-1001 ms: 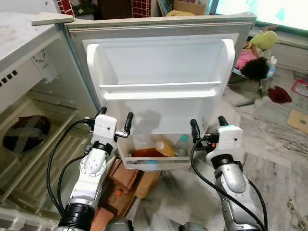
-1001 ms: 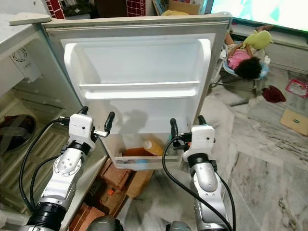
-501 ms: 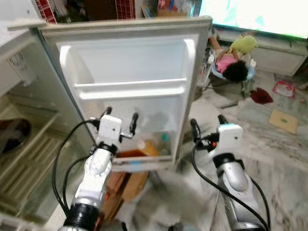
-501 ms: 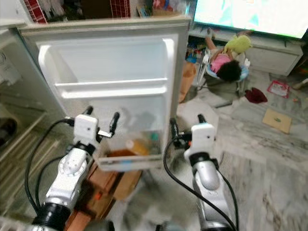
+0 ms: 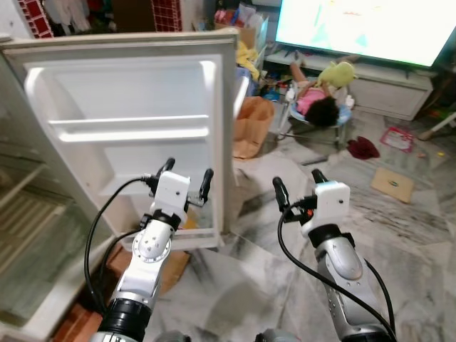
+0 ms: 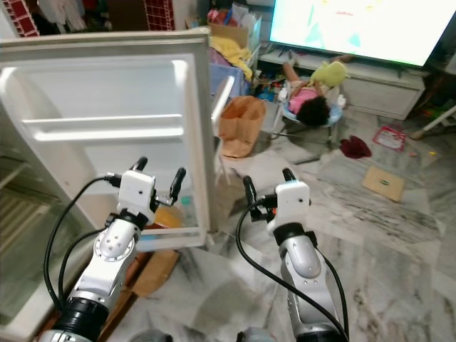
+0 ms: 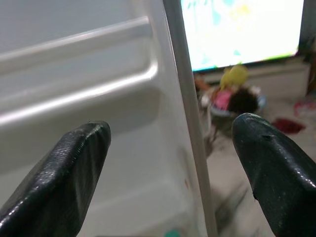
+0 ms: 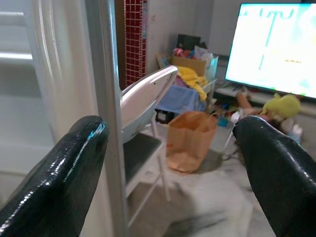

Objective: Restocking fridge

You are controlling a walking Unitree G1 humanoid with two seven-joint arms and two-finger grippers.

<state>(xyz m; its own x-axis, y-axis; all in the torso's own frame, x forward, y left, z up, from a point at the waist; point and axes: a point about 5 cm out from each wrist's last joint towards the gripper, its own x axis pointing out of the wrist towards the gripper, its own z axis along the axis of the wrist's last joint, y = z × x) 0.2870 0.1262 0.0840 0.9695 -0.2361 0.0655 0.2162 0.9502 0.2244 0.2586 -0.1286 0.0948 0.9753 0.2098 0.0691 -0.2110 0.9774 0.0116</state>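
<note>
The white fridge door (image 5: 128, 107) stands open on my left, its upper shelf rail (image 5: 128, 132) bare. In the bottom door shelf (image 6: 167, 229) an orange bottle (image 6: 166, 214) sits beside a clear bottle with a teal cap (image 6: 187, 202). My left gripper (image 5: 187, 171) is raised in front of the door, open and holding nothing; the left wrist view looks along the fingers (image 7: 64, 168) at the door's inner shelf. My right gripper (image 5: 296, 179) hangs open over the marble floor, right of the door's edge (image 8: 103, 98), also holding nothing.
Beyond the door stand a white chair (image 8: 143, 94) and a brown paper bag (image 5: 251, 125). Farther back are a bright TV (image 5: 370, 28), a child in a seat (image 5: 320, 107) and a yellow plush toy (image 5: 338, 71). A red cloth (image 5: 363, 147) and a cardboard piece (image 5: 393, 184) lie on the floor.
The camera has swung to the right, so the fridge and its door now lie further left and more of the room shows. Both grippers stay raised and open.
</note>
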